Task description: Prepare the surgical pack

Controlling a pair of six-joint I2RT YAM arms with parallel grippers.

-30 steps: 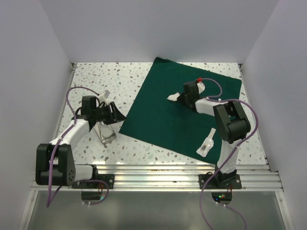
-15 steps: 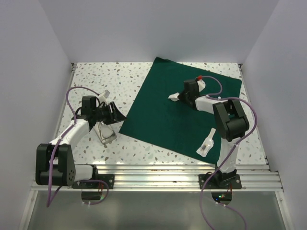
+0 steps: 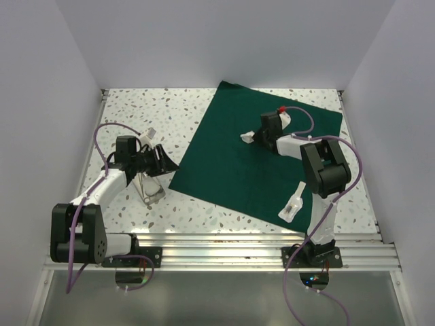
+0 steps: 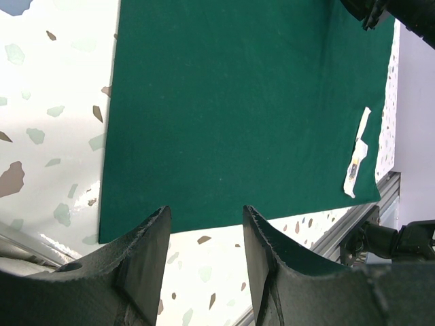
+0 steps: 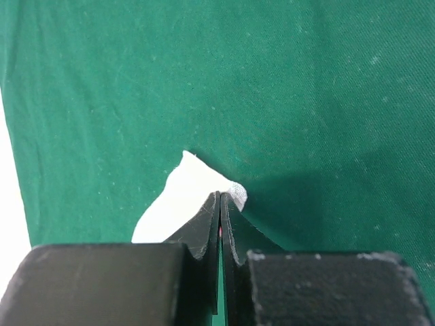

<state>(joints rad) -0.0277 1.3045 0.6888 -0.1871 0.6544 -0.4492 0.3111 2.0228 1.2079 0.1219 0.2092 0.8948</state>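
Observation:
The dark green drape [image 3: 238, 163] lies flat and unfolded on the table. My right gripper [image 3: 253, 138] is over the drape's middle, shut on a white gauze pad [image 3: 246, 136]. In the right wrist view the closed gripper [image 5: 220, 194] pinches the edge of the gauze [image 5: 178, 200] just above the drape [image 5: 306, 88]. My left gripper [image 3: 162, 163] is open and empty left of the drape, above a small clear container [image 3: 152, 191]. In the left wrist view the gripper [image 4: 206, 212] frames the drape's near edge [image 4: 238, 102]. A packaged instrument [image 3: 292, 202] lies on the drape's front right corner.
A small white camera mount sits on the left wrist over the speckled table [image 3: 149, 109]. White walls enclose the table on three sides. An aluminium rail [image 3: 224, 244] runs along the near edge. The packaged instrument also shows in the left wrist view [image 4: 355, 163].
My right gripper has shifted slightly towards the far side with the gauze in it. The left arm has not moved.

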